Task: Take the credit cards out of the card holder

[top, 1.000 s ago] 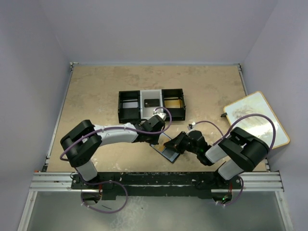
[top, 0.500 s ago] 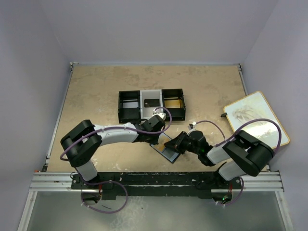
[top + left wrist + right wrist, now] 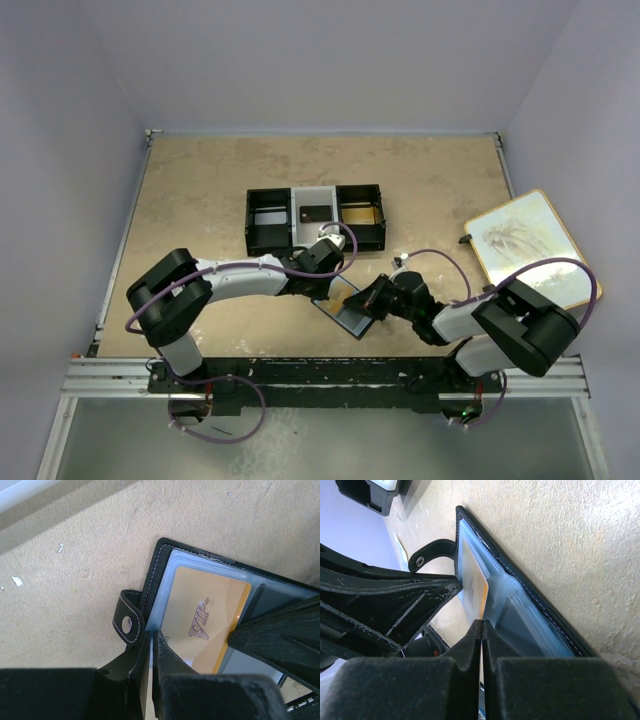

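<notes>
the card holder [image 3: 159, 556] lies open on the table [image 3: 200, 200] in the near middle, between the two grippers, its snap strap [image 3: 127, 623] sticking out to the left. its clear sleeves hold a gold card [image 3: 200, 612] printed "vip" and, in the next sleeve, a dark card [image 3: 267, 604].

the right gripper [image 3: 481, 630] has its fingers pressed together on the near edge of the gold card, which sits between them as a thin line in the right wrist view. the left gripper [image 3: 151, 647] is pinched on the holder's edge just beside the strap, apparently pinning it down.

over the last second the right arm's elbow and shoulder have swung out to the right and nearer, while both grippers and the holder have hardly shifted. i judge the pull on the gold card is only starting: most of the card is inside its sleeve, so no card from this holder is freed yet.

farther back stands a three-compartment tray [image 3: 249, 222]. its white middle compartment holds a dark card-like rectangle [image 3: 315, 212], and the right one something gold-tan [image 3: 358, 213]. the left one shows a pale patch i cannot identify. well to the right lies a white board [image 3: 530, 245] with a wooden rim.
</notes>
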